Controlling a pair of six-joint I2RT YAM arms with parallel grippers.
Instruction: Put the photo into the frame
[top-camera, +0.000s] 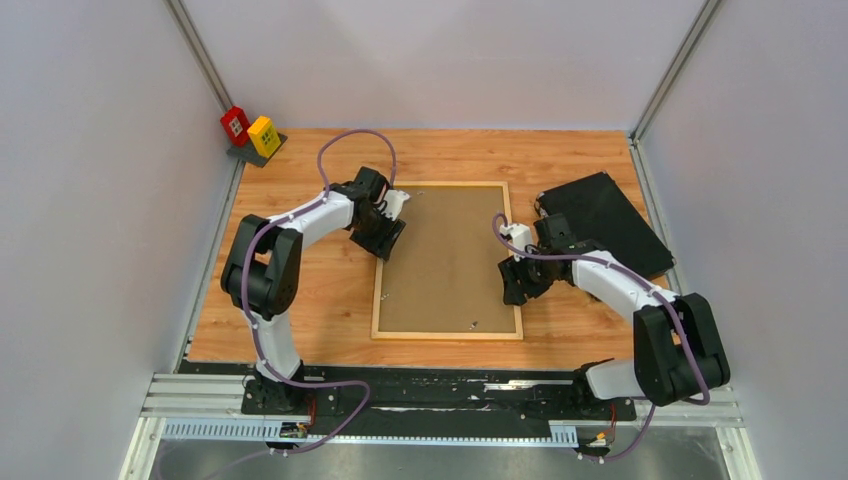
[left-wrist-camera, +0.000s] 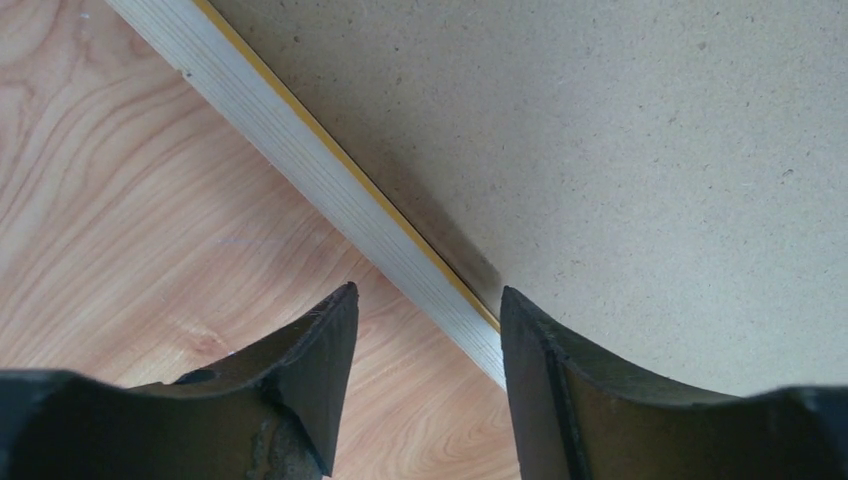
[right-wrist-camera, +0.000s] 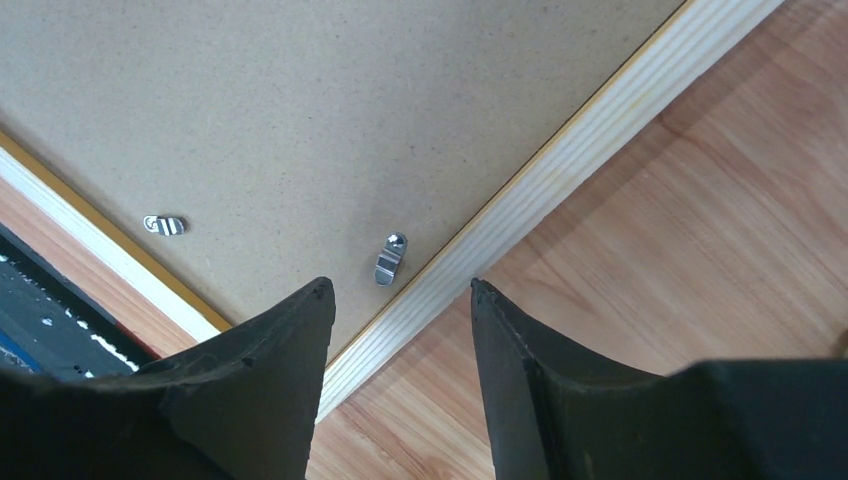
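The frame (top-camera: 378, 292) lies face down in the middle of the table, its light wood rails around a brown hardboard backing panel (top-camera: 445, 260). The photo is hidden. My left gripper (top-camera: 386, 240) is low over the frame's left rail (left-wrist-camera: 300, 160). It is open (left-wrist-camera: 428, 290), with one finger over the table, the other over the panel, and a gap beside the rail. My right gripper (top-camera: 513, 286) stands open astride the right rail (right-wrist-camera: 560, 160), its fingers (right-wrist-camera: 400, 283) clear of the wood on both sides.
A black case (top-camera: 605, 225) lies at the back right, close behind my right arm. Red (top-camera: 235, 123) and yellow (top-camera: 264, 135) blocks stand at the back left corner. Two small metal clips (right-wrist-camera: 389, 258) (right-wrist-camera: 164, 225) sit on the panel near the right rail.
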